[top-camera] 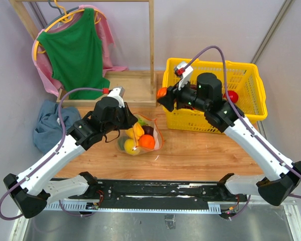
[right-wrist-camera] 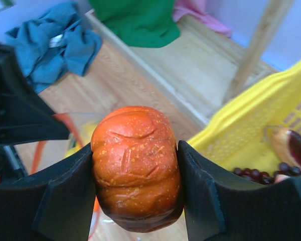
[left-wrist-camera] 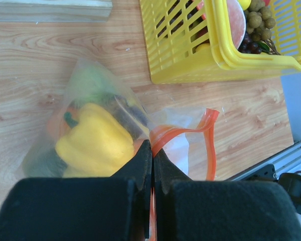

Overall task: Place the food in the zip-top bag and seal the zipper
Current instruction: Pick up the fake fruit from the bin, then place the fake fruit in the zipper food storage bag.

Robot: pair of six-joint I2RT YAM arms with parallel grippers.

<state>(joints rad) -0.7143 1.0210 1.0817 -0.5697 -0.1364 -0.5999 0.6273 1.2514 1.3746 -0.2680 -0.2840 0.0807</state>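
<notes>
The clear zip-top bag [top-camera: 151,131] lies on the wooden table with several pieces of food inside, among them a yellow pepper [left-wrist-camera: 95,143] and an orange fruit [top-camera: 147,142]. My left gripper [left-wrist-camera: 152,150] is shut on the bag's mouth edge, pinching the orange-red zipper [left-wrist-camera: 211,145], which loops open to the right of the fingers. My right gripper [right-wrist-camera: 135,150] is shut on an orange wrinkled toy fruit [right-wrist-camera: 136,165]. It holds the fruit in the air by the left end of the yellow basket [top-camera: 215,63], above and to the right of the bag [left-wrist-camera: 98,85].
The yellow lattice basket [left-wrist-camera: 220,50] stands at the back right with more toy food, including a red piece [top-camera: 232,95] and dark berries [right-wrist-camera: 251,174]. A blue cloth [top-camera: 47,125] lies at the left. A wooden rack [top-camera: 151,50] with a green shirt [top-camera: 78,50] stands behind.
</notes>
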